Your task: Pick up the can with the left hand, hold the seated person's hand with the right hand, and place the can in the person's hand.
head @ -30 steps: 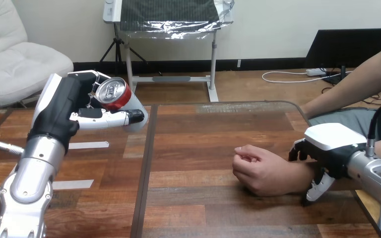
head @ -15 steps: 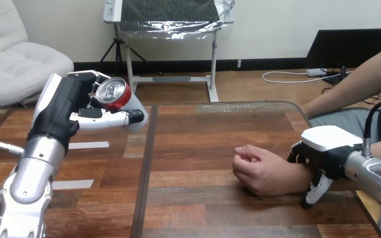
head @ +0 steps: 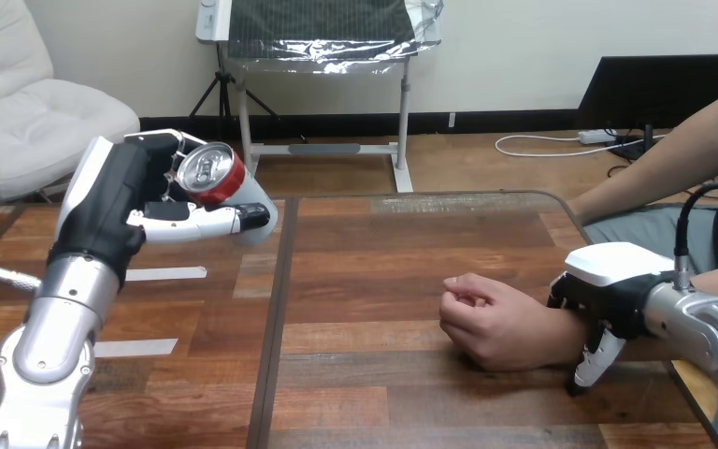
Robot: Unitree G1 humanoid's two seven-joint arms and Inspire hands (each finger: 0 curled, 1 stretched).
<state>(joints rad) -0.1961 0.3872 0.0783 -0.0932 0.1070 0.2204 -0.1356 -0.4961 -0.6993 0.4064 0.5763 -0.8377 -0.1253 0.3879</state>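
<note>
A red can [head: 210, 173] with a silver top is held tilted in the air over the table's far left, with my left hand [head: 117, 201] shut round it, thumb stretched under it. The person's hand [head: 486, 323] rests on the wooden table [head: 374, 253] at centre right as a loose fist, empty. My right hand [head: 617, 281] sits on the person's wrist from the right. Its fingers curl over the wrist's far side and its thumb reaches down the near side to the table.
A dark seam [head: 276, 318] runs front to back between two tabletops. Pale tape strips [head: 164, 274] lie on the left top under my left arm. The person's other arm [head: 654, 168] crosses the upper right beyond the table edge.
My right hand has settled a little lower and closer round the person's wrist. My left hand with the can has risen slightly up and left. The person's fist has stayed put.
</note>
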